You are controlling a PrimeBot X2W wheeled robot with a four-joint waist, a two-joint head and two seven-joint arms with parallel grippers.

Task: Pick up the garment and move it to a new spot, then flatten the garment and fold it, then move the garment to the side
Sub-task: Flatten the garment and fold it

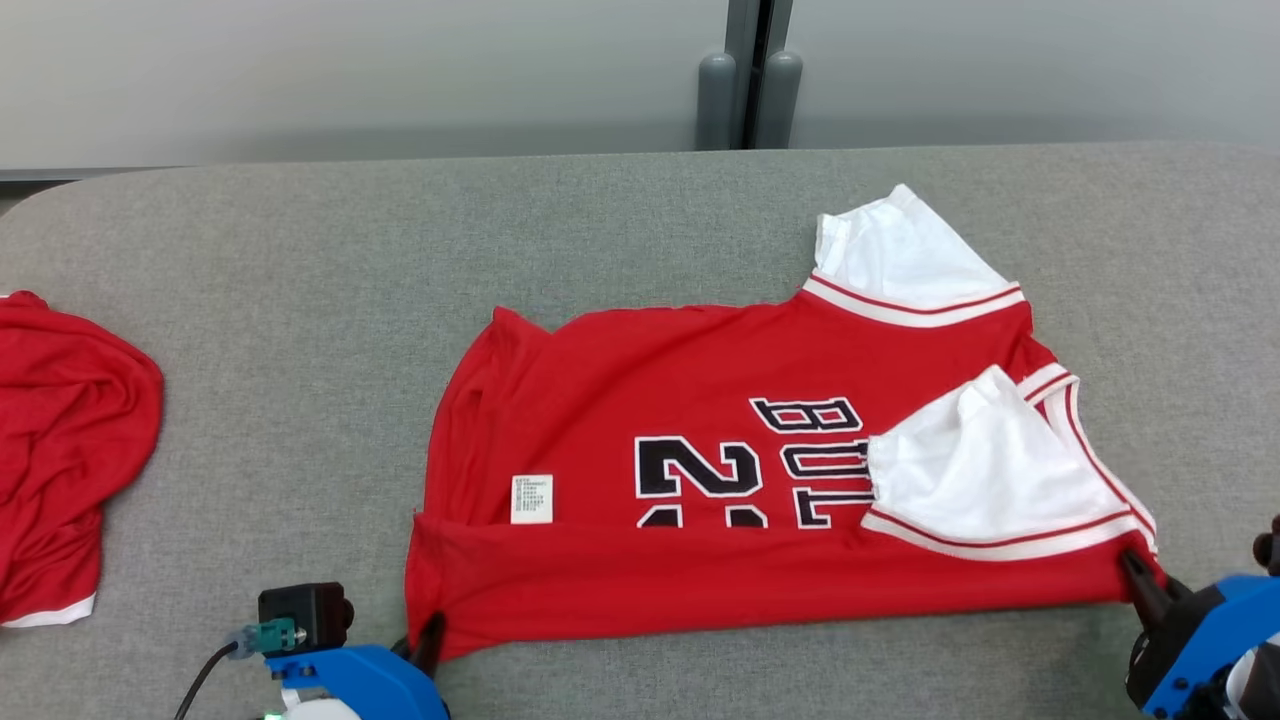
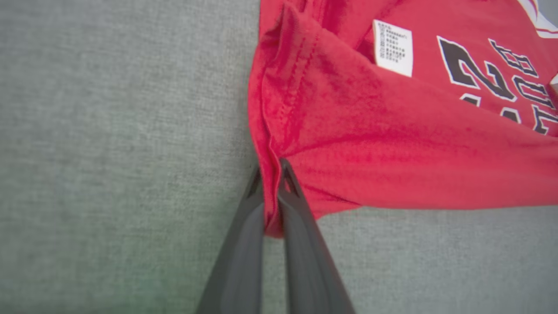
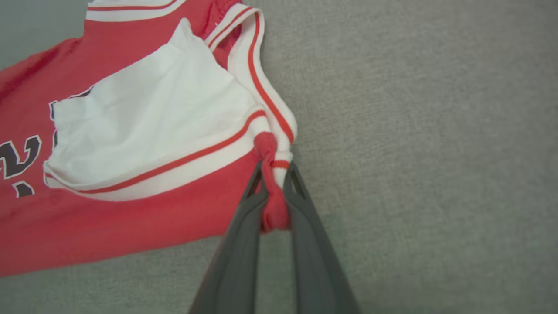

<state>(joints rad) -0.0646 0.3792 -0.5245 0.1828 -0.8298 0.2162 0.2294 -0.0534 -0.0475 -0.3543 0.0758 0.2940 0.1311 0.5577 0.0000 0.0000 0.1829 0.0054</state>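
The left gripper [image 2: 271, 168] is clamped on the near-left corner of the garment [image 1: 640, 380], the right gripper [image 3: 273, 168] on its bunched near-right corner beside the white sleeve [image 1: 985, 470], and it lies mid-right on the grey table [image 1: 280, 300] with its near edge folded over. Each hold is a thin pinch, so an uneven pull could, I judge, slip a corner free or skew the fold.
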